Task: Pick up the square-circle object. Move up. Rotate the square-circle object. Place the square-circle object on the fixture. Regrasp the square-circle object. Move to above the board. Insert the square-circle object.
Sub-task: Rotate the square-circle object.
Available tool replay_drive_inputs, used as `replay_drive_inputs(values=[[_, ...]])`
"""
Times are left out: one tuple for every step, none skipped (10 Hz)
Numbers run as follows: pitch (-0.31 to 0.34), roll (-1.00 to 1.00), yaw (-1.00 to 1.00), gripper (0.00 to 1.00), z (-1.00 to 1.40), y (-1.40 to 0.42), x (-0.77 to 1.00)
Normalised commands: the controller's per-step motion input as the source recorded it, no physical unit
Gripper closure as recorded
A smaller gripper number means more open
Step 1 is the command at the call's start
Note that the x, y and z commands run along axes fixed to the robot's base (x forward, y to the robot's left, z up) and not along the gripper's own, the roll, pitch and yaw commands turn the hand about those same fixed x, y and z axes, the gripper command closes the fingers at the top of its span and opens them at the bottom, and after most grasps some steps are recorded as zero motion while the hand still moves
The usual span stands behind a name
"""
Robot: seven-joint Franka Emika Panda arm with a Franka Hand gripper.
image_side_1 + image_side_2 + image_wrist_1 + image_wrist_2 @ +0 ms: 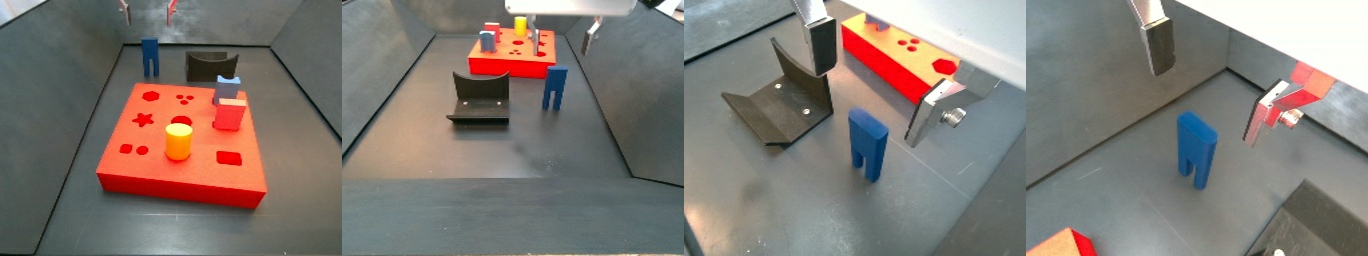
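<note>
The square-circle object (555, 88) is a dark-blue piece standing upright on the grey floor, its two legs down. It also shows in the wrist views (867, 144) (1196, 148) and in a side view (150, 57). My gripper (555, 42) hangs open above it, with one finger (819, 45) on either side and nothing between them. It is open in the wrist views too (871, 100) (1207, 105). The fixture (480, 98) (778, 100) (209, 66) stands beside the piece. The red board (147, 160) (509, 63) (885, 58) lies beyond.
On the board stand a yellow cylinder (178, 140), a red block and a light-blue block. Grey walls (629, 90) enclose the floor on all sides. The piece stands near the back wall (80, 40).
</note>
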Motion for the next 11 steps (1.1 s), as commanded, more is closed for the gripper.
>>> replay_drive_inputs(values=[[0.005, -0.01, 1.00, 0.00, -0.11, -0.01, 0.02], [0.003, -0.01, 1.00, 0.00, -0.07, -0.02, 0.04], [0.003, -0.01, 1.00, 0.00, -0.05, -0.01, 0.04], [0.002, -0.01, 1.00, 0.00, -0.04, -0.01, 0.03], [0.002, -0.01, 1.00, 0.00, -0.03, -0.01, 0.04], [0.002, -0.02, 1.00, 0.00, -0.03, -0.01, 0.04], [0.002, -0.02, 1.00, 0.00, -0.03, -0.01, 0.04], [0.002, -0.02, 1.00, 0.00, -0.03, -0.01, 0.04], [0.002, -0.02, 1.00, 0.00, -0.02, 0.00, 0.04], [0.002, -0.02, 1.00, 0.00, -0.02, 0.00, 0.04], [0.002, -0.02, 1.00, 0.00, -0.02, 0.00, 0.04]])
